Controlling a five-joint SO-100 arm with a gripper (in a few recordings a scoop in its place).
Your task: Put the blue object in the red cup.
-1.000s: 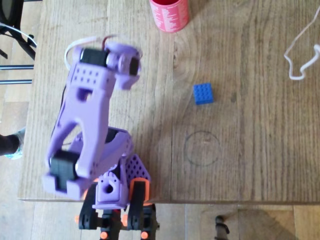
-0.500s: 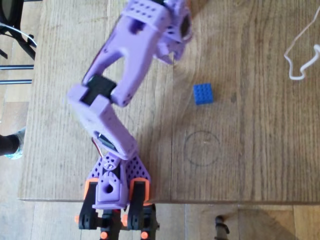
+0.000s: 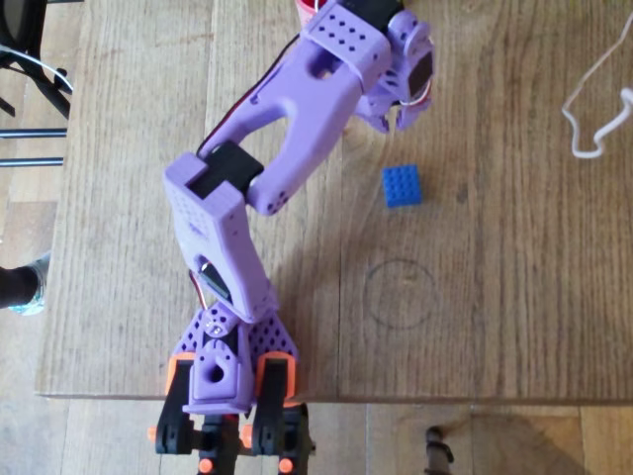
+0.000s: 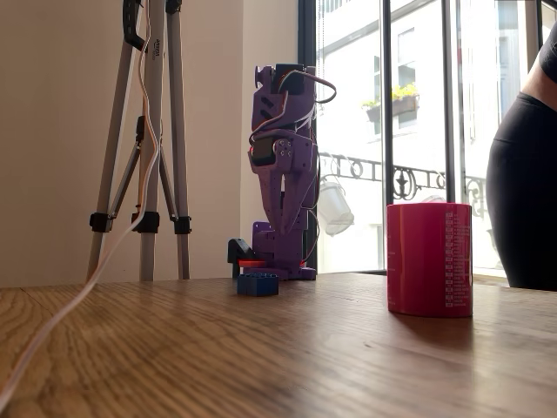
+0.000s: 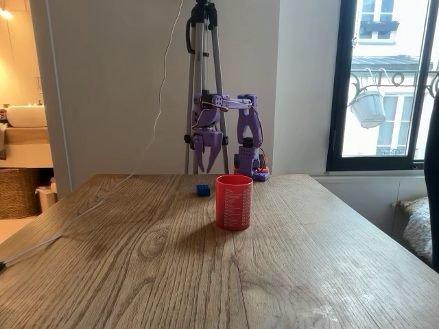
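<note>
One blue object (image 3: 402, 185) logged flat on the counter (image 3: 514, 297), apart from the red cup (image 5: 233, 201); our gripper (image 5: 206, 163) hangs raised above and just beside it, fingers parted and empty, a short descent away

Daylight scene, bright overall. Windows (image 4: 418, 131) blown out in a fixed view — arm (image 4: 283, 165) and person (image 4: 526, 165) before them backlit, dark. Bench (image 5: 206, 274) carries soft sheen toward near edge in another fixed view. Overhead view slightly soft, washed — arm casts broad diffuse shadow on wood at its right. Near bench surface out of focus in low fixed view.
</note>
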